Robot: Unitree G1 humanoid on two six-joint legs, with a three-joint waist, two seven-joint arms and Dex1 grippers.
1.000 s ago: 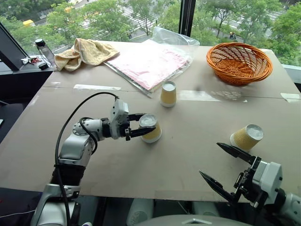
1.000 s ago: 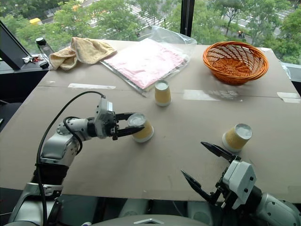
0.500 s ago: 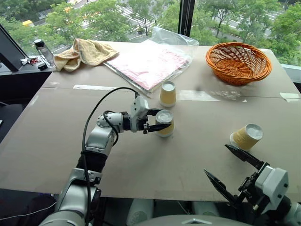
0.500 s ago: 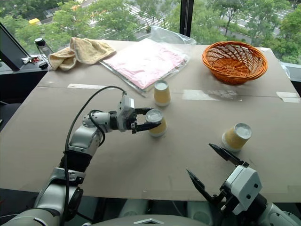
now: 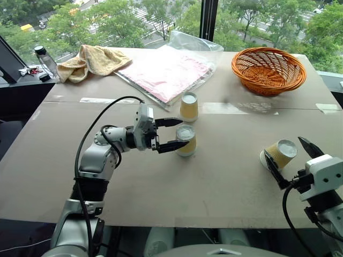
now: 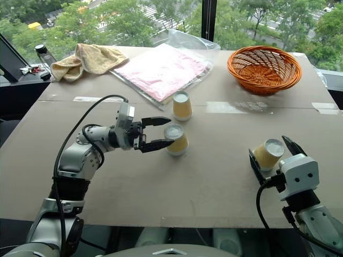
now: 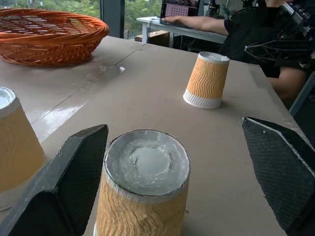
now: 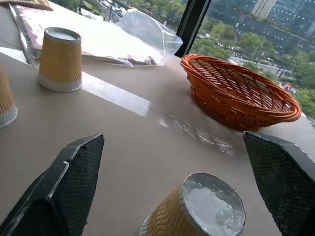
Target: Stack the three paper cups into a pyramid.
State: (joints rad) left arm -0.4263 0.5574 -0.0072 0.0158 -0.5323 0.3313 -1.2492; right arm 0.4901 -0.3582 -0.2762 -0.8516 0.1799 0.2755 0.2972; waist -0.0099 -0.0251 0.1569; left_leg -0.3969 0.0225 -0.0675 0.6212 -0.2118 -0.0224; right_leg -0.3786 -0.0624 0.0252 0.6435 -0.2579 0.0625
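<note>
Right eye view: three upturned paper cups (image 6: 176,139) stand apart, both grippers' fingers (image 6: 151,145) spread wide.

An orange basket (image 5: 268,69) sat at my desk's (image 5: 161,182) far right corner, a pink plastic-wrapped sheet (image 5: 167,72) and a yellow towel (image 5: 91,60) further left.

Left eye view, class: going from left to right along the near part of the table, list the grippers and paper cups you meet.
left gripper → middle paper cup → right paper cup → right gripper
</note>
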